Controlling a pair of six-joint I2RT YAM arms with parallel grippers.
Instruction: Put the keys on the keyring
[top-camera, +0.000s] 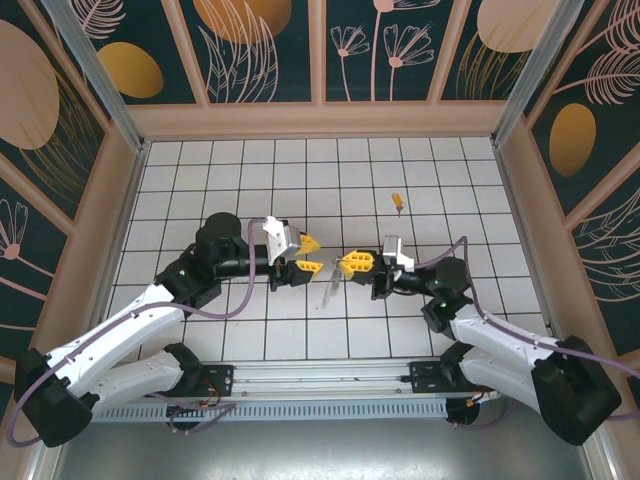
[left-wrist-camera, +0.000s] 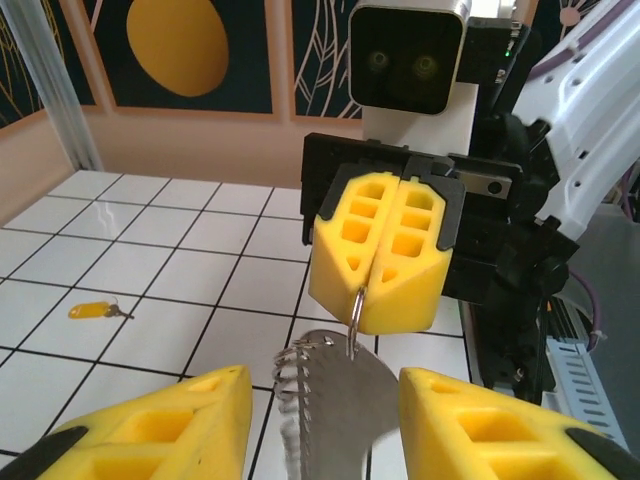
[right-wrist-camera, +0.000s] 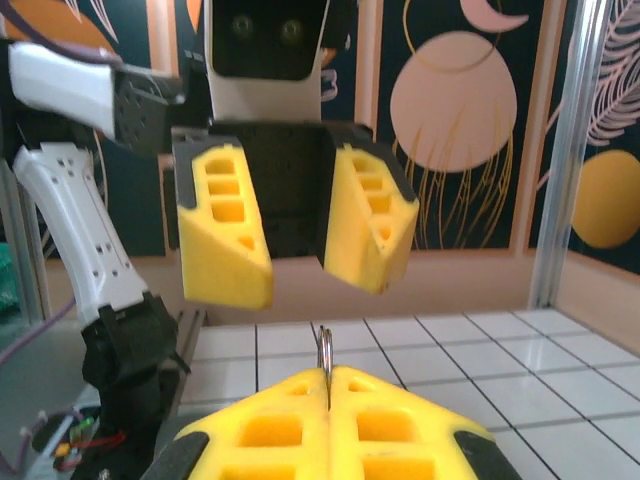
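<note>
My right gripper (top-camera: 355, 263) is shut on the thin metal ring (right-wrist-camera: 324, 350) of the keyring (left-wrist-camera: 335, 395). Its grey strap, with a wire coil along one edge, hangs below the shut yellow pads (left-wrist-camera: 385, 255). My left gripper (top-camera: 311, 254) faces it from the left and is open. In the left wrist view the strap hangs between the open left fingers (left-wrist-camera: 190, 425) without touching either one. From the right wrist, the left gripper (right-wrist-camera: 300, 270) hovers open just beyond the ring. A small key (top-camera: 397, 201) with an orange-yellow head lies on the tiles behind the right gripper, and its head (left-wrist-camera: 90, 311) is at the far end.
The white tiled floor (top-camera: 250, 170) is boxed in by peach walls with dark patterned panels. A metal rail (top-camera: 330, 380) with both arm bases runs along the near edge.
</note>
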